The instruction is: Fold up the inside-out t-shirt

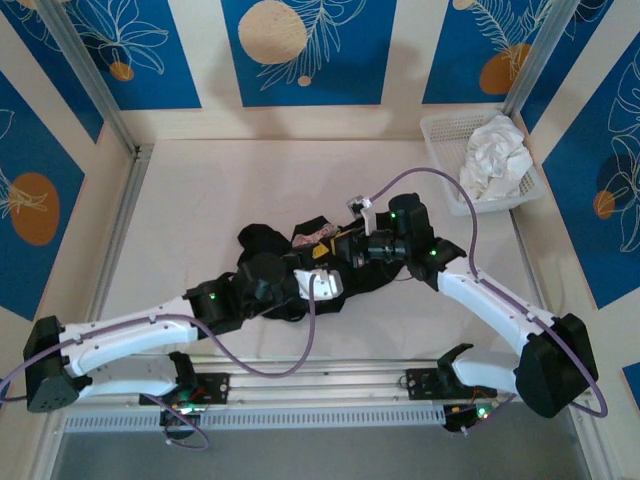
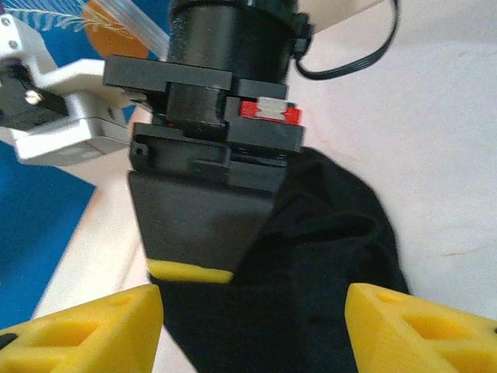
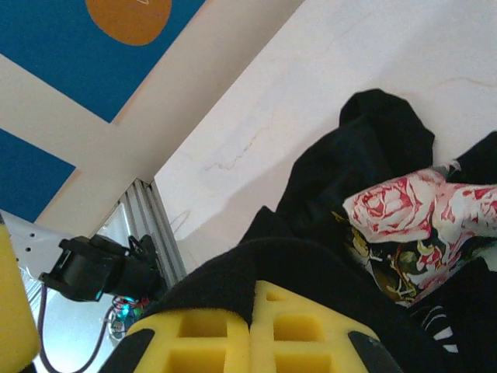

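Note:
The inside-out t-shirt (image 1: 275,262) is black and lies crumpled in the middle of the white table, with a rose-printed patch (image 3: 415,221) showing among its folds. My right gripper (image 3: 252,315) is shut on a black fold of it, and the cloth drapes over the joined yellow pads. My left gripper (image 2: 252,315) is open, its yellow fingertips (image 2: 85,326) wide apart over black cloth (image 2: 326,256) without pinching it. Just ahead of it, the right gripper (image 2: 198,229) points nearly level, pinching the same cloth. From above, the two grippers meet over the shirt, left gripper (image 1: 320,268) and right gripper (image 1: 338,248).
A white basket (image 1: 437,125) holding a white cloth garment (image 1: 497,155) stands at the back right corner. An aluminium rail (image 1: 120,225) runs along the table's left side, another (image 1: 320,385) along the front by the arm bases. A purple cable (image 1: 440,180) loops above the right arm.

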